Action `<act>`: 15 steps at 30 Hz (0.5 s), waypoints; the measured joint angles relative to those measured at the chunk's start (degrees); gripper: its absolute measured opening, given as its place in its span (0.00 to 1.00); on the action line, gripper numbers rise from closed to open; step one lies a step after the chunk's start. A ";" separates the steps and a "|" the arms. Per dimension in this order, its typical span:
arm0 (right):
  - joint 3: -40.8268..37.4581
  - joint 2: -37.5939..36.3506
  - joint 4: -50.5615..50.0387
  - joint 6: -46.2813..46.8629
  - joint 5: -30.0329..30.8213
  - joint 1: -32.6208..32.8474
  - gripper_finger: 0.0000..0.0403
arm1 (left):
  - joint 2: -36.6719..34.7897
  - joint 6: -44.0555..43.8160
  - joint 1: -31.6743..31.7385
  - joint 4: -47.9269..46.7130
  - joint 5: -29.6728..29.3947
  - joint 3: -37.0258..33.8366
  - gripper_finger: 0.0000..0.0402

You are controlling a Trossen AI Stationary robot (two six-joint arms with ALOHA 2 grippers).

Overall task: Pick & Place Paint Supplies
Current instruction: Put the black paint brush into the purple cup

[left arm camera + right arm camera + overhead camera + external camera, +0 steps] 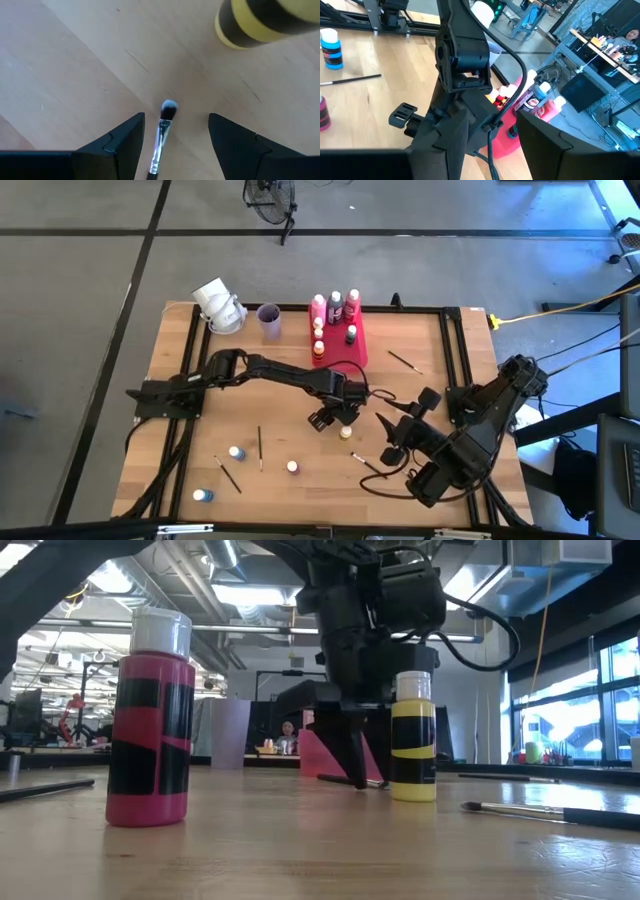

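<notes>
A thin paintbrush [161, 137] with a pale tip lies flat on the table. My left gripper [175, 120] points down over it, open, one finger on each side, apart from the brush. A yellow paint bottle [260, 22] stands upright just beyond; it also shows in the low view [413, 735] and beside the left gripper [335, 420] in the high view. My right gripper [400, 430] hangs raised toward the table's right, open and with nothing in it [495, 150].
The pink-red tray [355, 350] with several bottles and a lilac cup [268, 320] stand at the far edge. A pink bottle [150, 720], two blue bottles [237, 452] [203, 495] and loose brushes [260, 448] [228, 473] [403, 360] [560, 812] are spread over the table.
</notes>
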 joint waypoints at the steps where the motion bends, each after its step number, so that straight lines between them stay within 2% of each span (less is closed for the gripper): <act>1: -0.15 0.00 0.00 0.00 0.00 -0.21 0.43 | 0.00 0.00 0.13 -0.02 0.09 0.00 0.54; 8: -0.29 0.00 0.20 -0.02 -0.02 -1.29 0.43 | 0.62 0.00 1.61 -1.51 6.34 0.06 0.54; 15: -0.29 0.00 0.25 -0.02 0.00 -1.31 0.43 | 1.41 -0.24 2.45 -1.41 6.61 0.21 0.54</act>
